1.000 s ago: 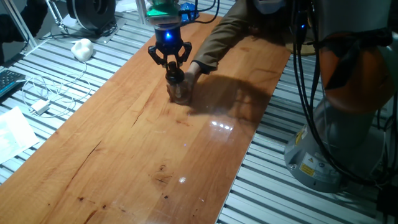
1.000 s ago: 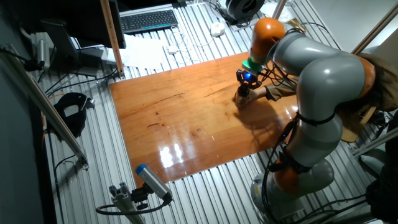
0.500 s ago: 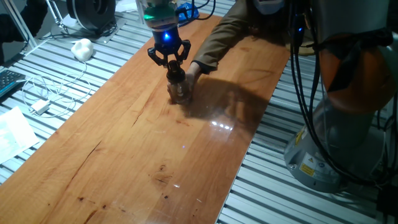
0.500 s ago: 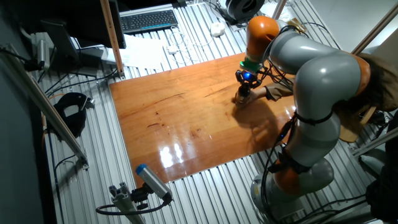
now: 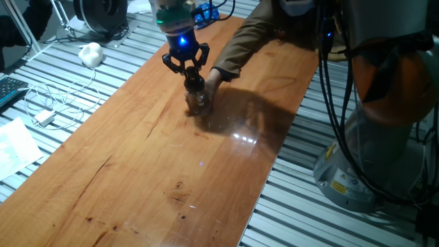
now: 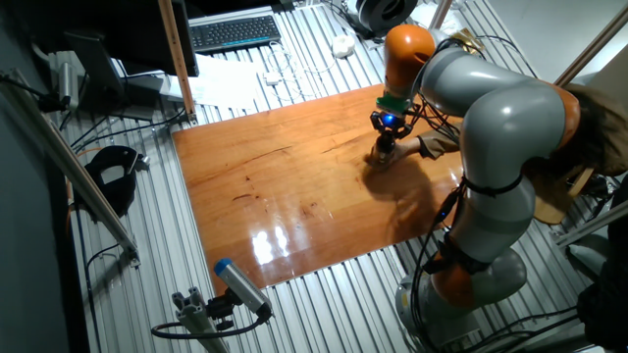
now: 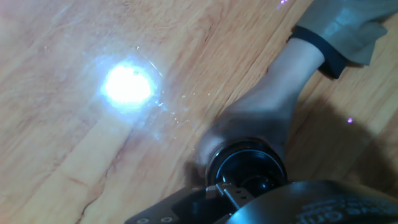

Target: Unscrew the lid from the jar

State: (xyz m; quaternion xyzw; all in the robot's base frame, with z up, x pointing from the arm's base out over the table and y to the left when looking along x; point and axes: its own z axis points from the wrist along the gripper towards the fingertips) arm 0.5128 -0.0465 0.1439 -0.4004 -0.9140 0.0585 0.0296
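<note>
The small clear jar [image 5: 198, 103] stands on the wooden table, and a person's hand [image 5: 213, 81] holds it from the right. The black lid [image 5: 194, 83] sits on top of it. My gripper [image 5: 191, 74] hangs straight above, its fingers closed in on the top of the lid. The other fixed view shows the same stack of gripper [image 6: 385, 143] over jar [image 6: 379, 158]. In the hand view the round black lid [image 7: 248, 167] fills the lower middle. One finger [image 7: 225, 191] reaches its edge, and the person's hand [image 7: 261, 115] wraps around the jar beneath.
The wooden table [image 5: 171, 165] lies between slatted metal surfaces. The person's sleeved arm [image 5: 250, 38] reaches in from the far right. Cables and a white object [image 5: 90, 53] lie off the table to the left. My arm's base [image 5: 384, 103] stands at the right.
My gripper has stayed in place and seems to have turned a little over the lid. The jar and the person's hand stay in place.
</note>
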